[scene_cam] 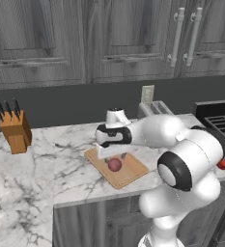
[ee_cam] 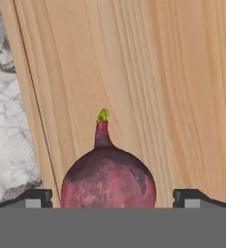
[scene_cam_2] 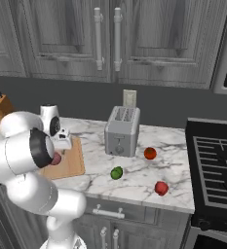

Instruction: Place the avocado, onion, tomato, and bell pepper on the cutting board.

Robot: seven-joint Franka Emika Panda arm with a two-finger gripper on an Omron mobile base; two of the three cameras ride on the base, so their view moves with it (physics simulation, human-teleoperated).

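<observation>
From the left base camera, the knife block (scene_cam: 15, 130) stands at the far left of the marble counter (scene_cam: 46, 164), and the cutting board (scene_cam: 128, 174) lies near the front edge with the onion (scene_cam: 115, 165) resting on it, directly under the gripper (scene_cam: 113, 157). In the hand view the onion (ee_cam: 108, 181) sits at 6 o'clock, between the 2 dark fingertips (ee_cam: 34, 197), which stand apart on either side of it with a gap showing on each side, so the jaws are spread wide and grip nothing; its green tip points to 12 o'clock along the board's (ee_cam: 148, 87) grain. From the right base camera the toaster (scene_cam_2: 122, 131) stands beside the board (scene_cam_2: 68, 163) (toward 3 o'clock of it), then the avocado (scene_cam_2: 116, 172) lies on bare marble in front of the toaster, with 2 red balls farther right, one (scene_cam_2: 150, 153) behind and one (scene_cam_2: 160, 187) near the counter's front edge, well apart from the board.
</observation>
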